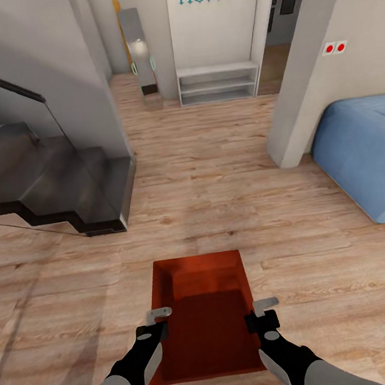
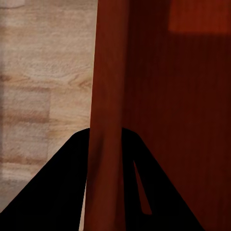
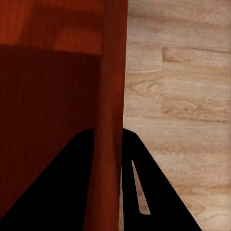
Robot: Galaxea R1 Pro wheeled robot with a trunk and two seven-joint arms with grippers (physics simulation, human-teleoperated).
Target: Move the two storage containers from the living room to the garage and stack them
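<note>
Storage container (image 1: 201, 312), lower centre of head view, carried above the wood-plank floor (image 1: 214, 172); left gripper (image 1: 155, 323) clamped on its left wall, right gripper (image 1: 260, 313) on its right wall. Dark staircase (image 1: 65, 184) upper left, blue sofa (image 1: 362, 153) right edge, white shelf (image 1: 218, 84) top centre. Wrist views: each wall (image 2: 108, 120) (image 3: 113, 96) pinched between dark fingers (image 2: 48, 192) (image 3: 48, 192)

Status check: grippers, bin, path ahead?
Left gripper and right gripper clamp storage container walls. Stairs ahead-left, sofa right.
</note>
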